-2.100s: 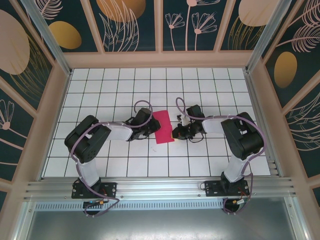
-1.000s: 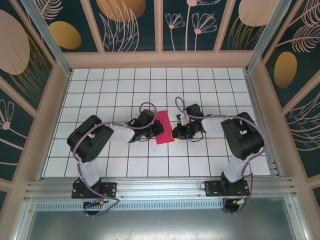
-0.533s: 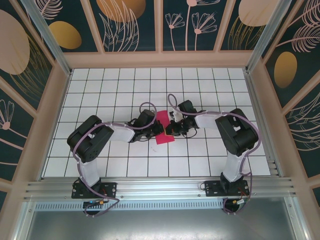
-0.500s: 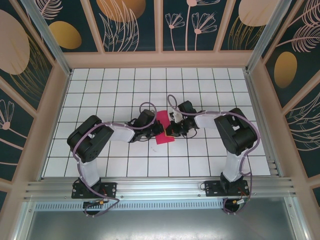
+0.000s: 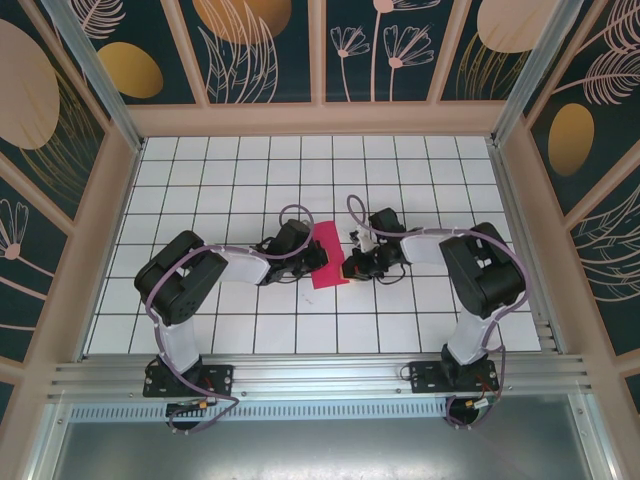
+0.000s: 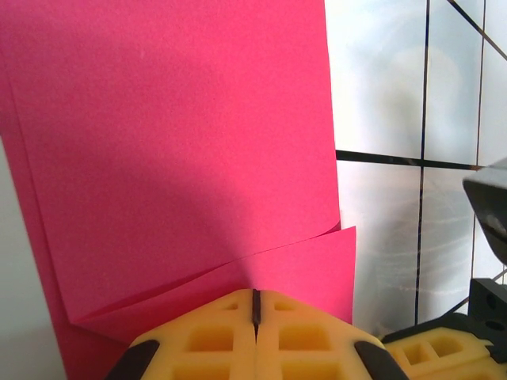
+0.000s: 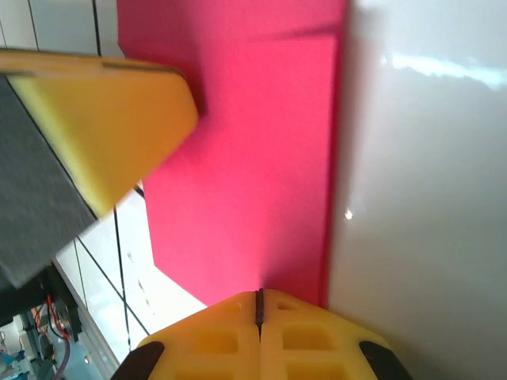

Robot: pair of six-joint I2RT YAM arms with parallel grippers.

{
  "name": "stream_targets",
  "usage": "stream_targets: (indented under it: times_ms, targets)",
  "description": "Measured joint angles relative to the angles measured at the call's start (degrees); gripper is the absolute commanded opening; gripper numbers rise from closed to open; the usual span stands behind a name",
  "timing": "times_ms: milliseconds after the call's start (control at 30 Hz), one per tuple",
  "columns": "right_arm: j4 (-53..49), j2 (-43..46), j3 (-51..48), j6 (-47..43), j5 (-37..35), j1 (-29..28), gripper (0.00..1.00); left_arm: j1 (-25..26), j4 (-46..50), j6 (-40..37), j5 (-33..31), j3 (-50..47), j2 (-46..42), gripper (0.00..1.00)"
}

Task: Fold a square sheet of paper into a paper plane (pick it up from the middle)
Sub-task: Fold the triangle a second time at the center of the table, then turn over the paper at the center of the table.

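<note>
On the gridded surface (image 5: 200, 180), at mid-frame, the square sheet of paper (image 5: 327, 255) lies folded into a narrow strip. Our right hand (image 5: 350, 268) has drawn back from over the strip to its right edge, fingers pressed together. Our left hand (image 5: 313, 260) stays on the left edge, likewise pressed together. We judge this crease flattened.

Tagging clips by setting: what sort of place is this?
Probably a purpose-built robot test cell: a white gridded tabletop, floral printed wall panels enclosing it, and an aluminium rail along the near edge.
</note>
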State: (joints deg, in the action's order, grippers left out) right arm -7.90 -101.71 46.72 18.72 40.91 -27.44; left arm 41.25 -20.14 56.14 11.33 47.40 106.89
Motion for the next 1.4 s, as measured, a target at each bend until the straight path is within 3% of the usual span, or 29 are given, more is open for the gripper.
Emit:
stream_targets:
  times_ms: [300,500,700,967,1400]
  targets:
    - [-1.22,3.43,-4.63,-1.92,1.4,2.43,0.04,0.0,0.0,-0.04,0.02,0.0,0.0,0.08]
    - [-3.06,5.92,-4.52,-1.86,0.57,5.03,0.22,0.0,-0.09,-1.53,0.61,0.02,0.0,0.14]
    - [-2.49,5.14,1.79,-1.9,-1.75,5.07,0.36,0.0,2.71,-3.1,0.22,0.33,-2.51,0.19]
    - [-1.31,-2.34,9.84,-1.9,-3.45,4.17,0.4,-0.07,5.62,-3.61,-2.67,1.2,-6.34,0.19]
    - [-1.33,-6.88,12.48,-1.88,-3.56,2.21,0.4,-0.07,7.04,-3.67,-2.99,1.25,-1.88,0.15]
